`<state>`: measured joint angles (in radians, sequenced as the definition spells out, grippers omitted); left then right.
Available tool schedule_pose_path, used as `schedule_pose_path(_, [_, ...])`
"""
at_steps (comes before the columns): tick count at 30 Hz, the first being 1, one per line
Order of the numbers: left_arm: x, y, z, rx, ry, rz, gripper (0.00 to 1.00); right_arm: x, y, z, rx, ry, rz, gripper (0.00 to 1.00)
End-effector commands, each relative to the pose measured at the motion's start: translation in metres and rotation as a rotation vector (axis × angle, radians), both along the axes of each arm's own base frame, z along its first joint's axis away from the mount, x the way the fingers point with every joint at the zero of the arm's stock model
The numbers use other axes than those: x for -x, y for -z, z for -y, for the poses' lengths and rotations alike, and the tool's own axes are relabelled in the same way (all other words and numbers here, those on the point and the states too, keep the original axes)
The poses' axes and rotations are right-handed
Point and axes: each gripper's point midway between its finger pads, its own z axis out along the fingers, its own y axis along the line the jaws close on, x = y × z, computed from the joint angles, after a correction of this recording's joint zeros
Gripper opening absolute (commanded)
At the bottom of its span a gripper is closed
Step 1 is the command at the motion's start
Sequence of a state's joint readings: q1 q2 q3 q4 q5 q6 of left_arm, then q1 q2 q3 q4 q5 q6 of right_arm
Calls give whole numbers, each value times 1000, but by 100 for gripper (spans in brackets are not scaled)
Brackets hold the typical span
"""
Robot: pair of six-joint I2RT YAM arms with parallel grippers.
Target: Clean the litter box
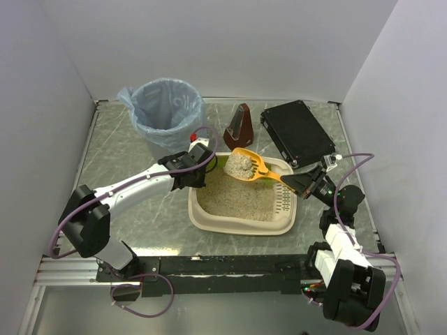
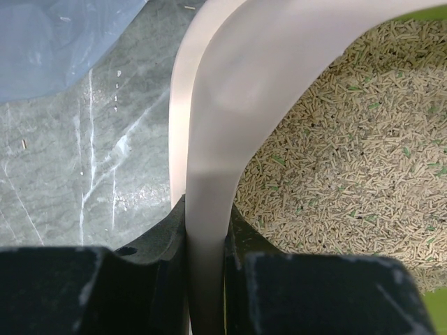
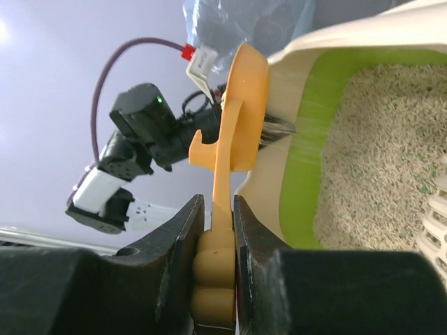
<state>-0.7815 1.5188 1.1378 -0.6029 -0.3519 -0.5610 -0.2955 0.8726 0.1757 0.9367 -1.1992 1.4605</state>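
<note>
The cream litter box with sandy litter lies mid-table. My left gripper is shut on the box's left rim; the rim stands between its two black fingers. My right gripper is shut on the handle of an orange scoop. The scoop is lifted over the box's far end with a heaped clump of litter in it. In the right wrist view the scoop is seen edge-on, beside the lime-green inner wall.
A round bin lined with a blue bag stands at the back left. A flat black case lies at the back right, and a dark brown wedge-shaped object stands between them. White walls enclose the table on three sides.
</note>
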Motion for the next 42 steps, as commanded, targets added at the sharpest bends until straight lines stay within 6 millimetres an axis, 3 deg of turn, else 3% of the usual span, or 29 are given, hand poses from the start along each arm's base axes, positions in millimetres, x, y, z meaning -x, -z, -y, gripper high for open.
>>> schedule_pose_path(1, [-18, -68, 45, 300, 23, 137, 1, -2, -16, 3, -17, 55, 88, 0])
schedule_pose_path(3, [-18, -70, 48, 312, 36, 142, 1, -5, -18, 6, -54, 76, 83, 0])
schedule_pose_path(4, [-17, -73, 51, 319, 46, 136, 1, 0, -36, 4, -50, 75, 200, 0])
schedule_pose_path(7, [-18, -74, 50, 305, 44, 130, 1, 3, -63, 6, -116, 51, 275, 0])
schedule_pose_path(8, [-18, -75, 48, 303, 41, 134, 1, -5, -65, 8, -144, 41, 230, 0])
schedule_pose_path(12, [-18, -80, 45, 313, 24, 150, 1, -7, -60, 5, -113, 12, 229, 0])
schedule_pose_path(24, [-28, -82, 49, 305, -19, 138, 1, 24, -63, -7, -61, -49, 289, 0])
schedule_pose_path(28, [-26, -80, 51, 315, -10, 133, 1, 24, -51, -8, -12, -53, 276, 0])
schedule_pose_path(31, [-25, -78, 48, 306, -17, 133, 1, 35, -49, -12, 32, -77, 331, 0])
schedule_pose_path(35, [-26, -76, 48, 300, -17, 127, 1, 29, -34, -12, 44, -52, 263, 0])
schedule_pose_path(40, [-26, -73, 51, 302, -12, 119, 1, 37, -52, -19, 90, -89, 354, 0])
schedule_pose_path(41, [-26, -72, 51, 303, -15, 117, 1, 32, -42, -18, 78, -87, 261, 0])
schedule_pose_path(42, [-26, -73, 51, 307, -13, 120, 1, 24, -40, -15, 117, -34, 300, 0])
